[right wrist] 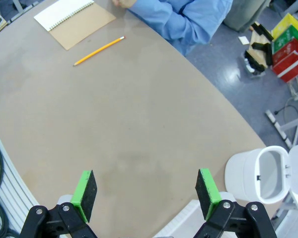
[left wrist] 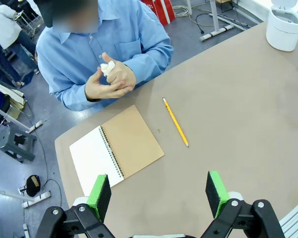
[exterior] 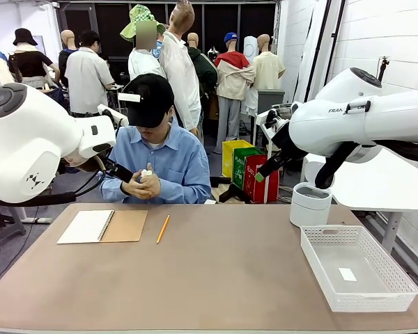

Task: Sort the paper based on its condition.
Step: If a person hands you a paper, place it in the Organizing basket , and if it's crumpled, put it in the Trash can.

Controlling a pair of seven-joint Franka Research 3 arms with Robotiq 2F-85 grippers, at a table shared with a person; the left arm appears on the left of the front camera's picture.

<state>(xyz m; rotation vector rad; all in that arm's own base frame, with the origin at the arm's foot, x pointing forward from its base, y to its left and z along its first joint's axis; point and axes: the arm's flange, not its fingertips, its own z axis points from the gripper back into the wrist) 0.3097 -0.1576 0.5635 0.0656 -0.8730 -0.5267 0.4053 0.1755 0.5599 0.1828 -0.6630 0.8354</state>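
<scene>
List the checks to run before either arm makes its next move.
1. Left pincer open, nothing in it: ok.
2. Right pincer open, nothing in it: ok.
3. Paper lying on the table for pickup: not ok; the crumpled paper is between the person's hands, above the table edge.
4. Bin lid up: ok.
5. Basket has room: ok; a small tag lies in it.
6. Notebook and pencil apart from both pincers: ok.
</scene>
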